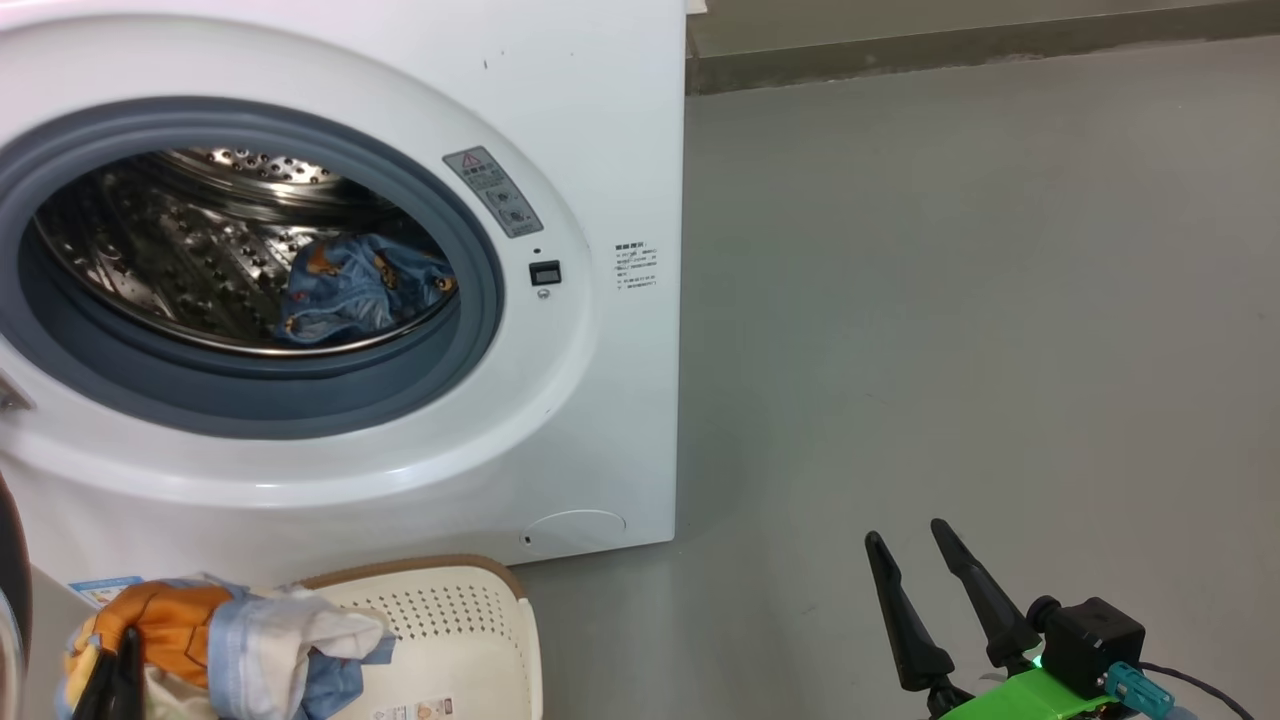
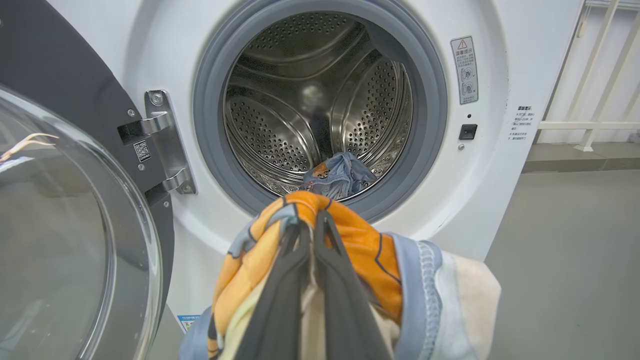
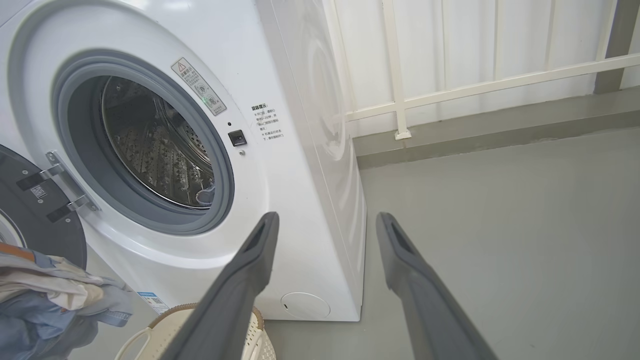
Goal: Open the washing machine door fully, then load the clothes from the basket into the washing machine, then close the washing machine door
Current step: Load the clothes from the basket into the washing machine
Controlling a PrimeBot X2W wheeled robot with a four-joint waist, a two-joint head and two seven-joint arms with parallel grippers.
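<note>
While aloft, clothes (image 2: 365, 245) in left tool (image 2: 313, 217)

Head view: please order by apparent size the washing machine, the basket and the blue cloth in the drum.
1. washing machine
2. basket, nearer and partly cropped
3. blue cloth in the drum

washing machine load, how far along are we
Done: the washing machine door stands swung open, and one blue printed garment lies in the drum. In hand: the left pincer is shut on an orange, blue and cream clothes bundle, held in front of the opening, by the basket. Left: drop that bundle in, check the basket, partly hidden, and close the door. The right pincer hangs open, empty.
</note>
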